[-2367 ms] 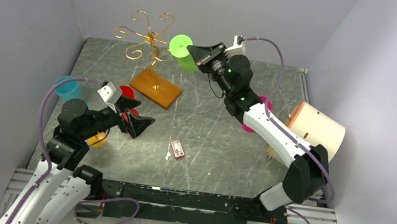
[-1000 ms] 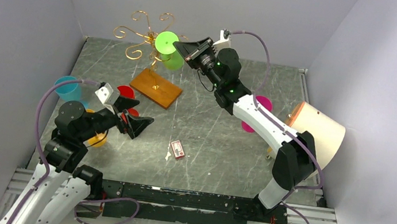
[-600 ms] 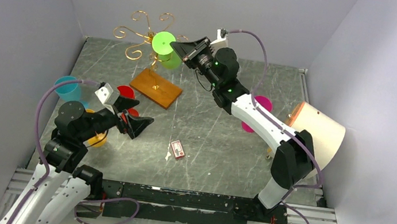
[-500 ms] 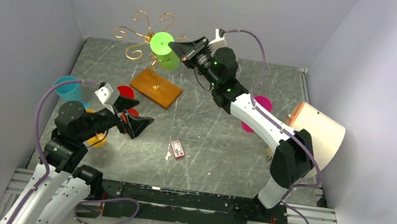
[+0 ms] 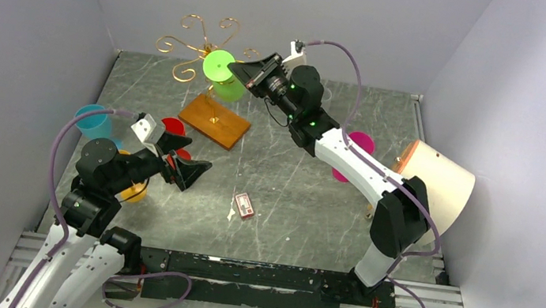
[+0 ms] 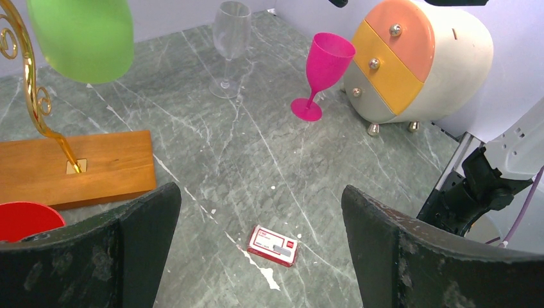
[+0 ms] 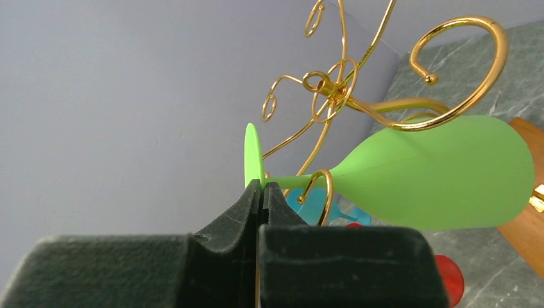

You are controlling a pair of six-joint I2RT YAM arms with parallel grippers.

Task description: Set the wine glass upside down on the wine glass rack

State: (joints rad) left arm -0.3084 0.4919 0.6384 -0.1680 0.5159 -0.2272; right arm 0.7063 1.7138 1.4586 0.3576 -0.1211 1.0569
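Note:
The green wine glass [image 7: 442,170] is held upside down, foot up, bowl down. My right gripper [image 7: 261,187] is shut on the edge of its round foot [image 7: 252,154]. Its stem [image 7: 301,177] crosses a small curled arm of the gold wire rack [image 7: 333,86]; I cannot tell if they touch. In the top view the glass [image 5: 219,67] is at the rack's [image 5: 202,47] right side, above the wooden base [image 5: 214,121], with the right gripper [image 5: 242,77] beside it. My left gripper [image 5: 187,163] is open and empty, well above the table, left of the middle, also in its wrist view [image 6: 260,205].
A clear wine glass [image 6: 229,45], a pink wine glass [image 6: 321,67] and an orange-and-cream drawer box [image 6: 417,64] stand to the right. A small red box [image 6: 274,245] lies on the marble. Blue [image 5: 92,121] and red [image 5: 174,125] glasses are near the left arm.
My right arm has carried the green glass leftward, from right of the rack up against its curled arms. The left arm has not moved.

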